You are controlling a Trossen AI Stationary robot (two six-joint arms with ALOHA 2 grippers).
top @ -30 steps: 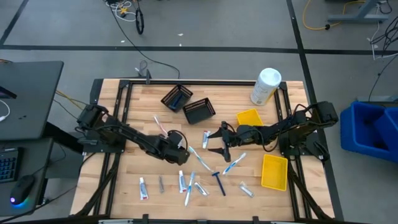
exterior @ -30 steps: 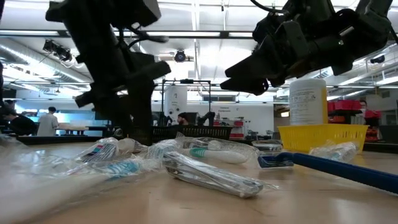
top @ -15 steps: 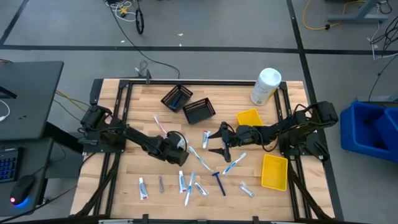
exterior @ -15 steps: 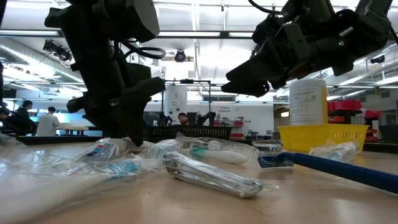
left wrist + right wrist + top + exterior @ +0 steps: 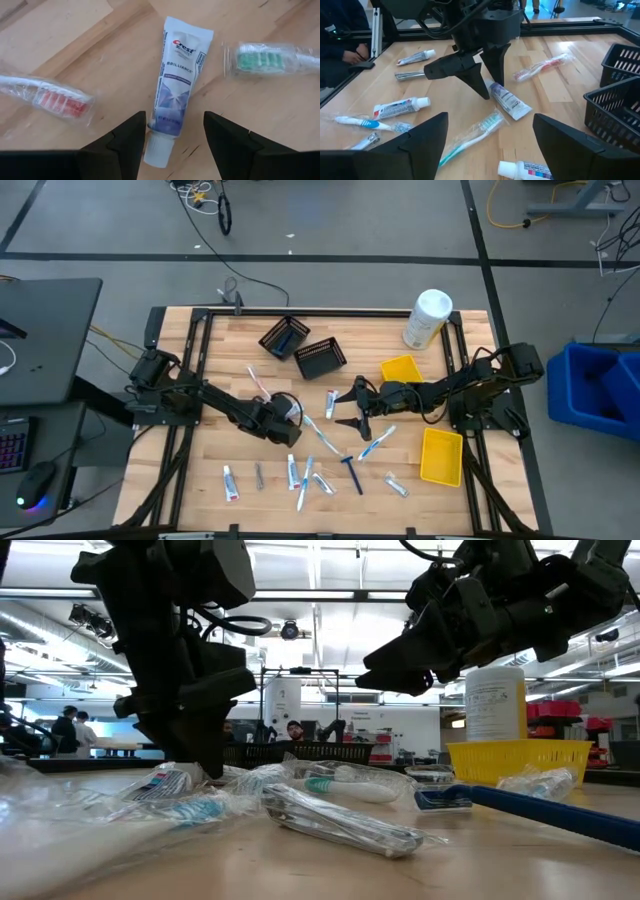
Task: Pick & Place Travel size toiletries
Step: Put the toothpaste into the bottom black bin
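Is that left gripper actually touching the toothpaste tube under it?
Cannot tell. In the left wrist view the open left gripper straddles the toothpaste tube; one finger meets its edge, contact unclear.

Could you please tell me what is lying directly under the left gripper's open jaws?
A Crest toothpaste tube lies flat on the wooden table, its white cap between the left gripper's open jaws, untouched. Nothing covers it.

On the counter (image 5: pixel 220 360), the left pincer (image 5: pixel 175 131) straddles the cap end of a toothpaste tube (image 5: pixel 177 90) lying between two wrapped toothbrushes (image 5: pixel 50 99), the right pincer (image 5: pixel 345 409) hangs near them to the right, and more toiletries (image 5: pixel 310 476) lie scattered along the front edge.
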